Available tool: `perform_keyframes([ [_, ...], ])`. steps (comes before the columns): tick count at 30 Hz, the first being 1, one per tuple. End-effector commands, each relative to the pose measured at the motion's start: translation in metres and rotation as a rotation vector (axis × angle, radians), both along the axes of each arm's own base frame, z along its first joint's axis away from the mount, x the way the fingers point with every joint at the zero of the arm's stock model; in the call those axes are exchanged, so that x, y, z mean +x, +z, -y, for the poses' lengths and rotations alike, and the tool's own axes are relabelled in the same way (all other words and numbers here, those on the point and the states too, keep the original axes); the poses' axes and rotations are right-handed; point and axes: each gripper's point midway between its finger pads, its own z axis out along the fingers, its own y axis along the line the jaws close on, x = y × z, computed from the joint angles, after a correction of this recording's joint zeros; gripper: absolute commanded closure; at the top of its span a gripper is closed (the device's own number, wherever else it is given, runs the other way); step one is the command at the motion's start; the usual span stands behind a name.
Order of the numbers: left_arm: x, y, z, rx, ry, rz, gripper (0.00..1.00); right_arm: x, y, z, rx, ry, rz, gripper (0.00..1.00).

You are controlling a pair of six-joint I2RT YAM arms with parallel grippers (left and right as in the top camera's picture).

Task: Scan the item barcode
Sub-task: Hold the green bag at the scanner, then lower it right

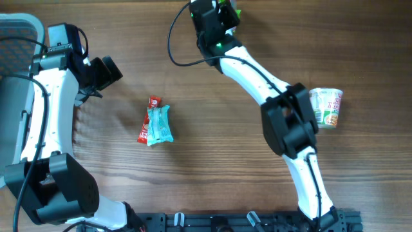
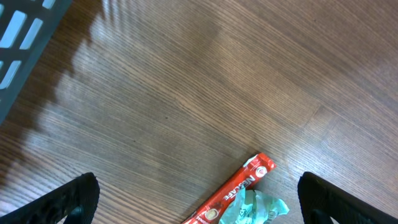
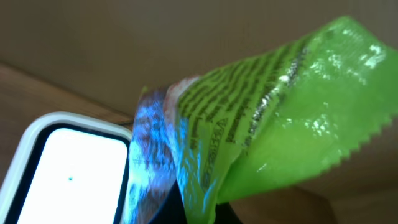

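Green sachet (image 3: 273, 118) was clamped in the closed right gripper (image 1: 224, 13) beside the lit scanner window (image 3: 68, 177), mid-scan, next likely to be released; left gripper (image 1: 108, 71) gaped wide, empty.

Left arm (image 1: 38, 109) runs up the left side, wrist bent so the left hand (image 1: 106, 71) points inward with its fingers spread wide. Right arm (image 1: 254, 77) stretches way out to the far edge, right hand (image 1: 222, 16) pinched shut on a green wrapper (image 3: 280, 118).
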Motion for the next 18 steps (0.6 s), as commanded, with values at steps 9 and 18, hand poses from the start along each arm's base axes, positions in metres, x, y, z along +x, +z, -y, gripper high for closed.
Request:
perform_keyframes([
  [9,0.001,0.004,-0.002,0.01,-0.002,0.011,0.0,-0.194,-0.014,0.051,0.587,0.208,-0.949,0.96],
  [18,0.001,0.004,-0.002,0.01,-0.002,0.011,0.0,-0.228,-0.123,0.184,0.343,-0.344,-0.974,0.21],
])
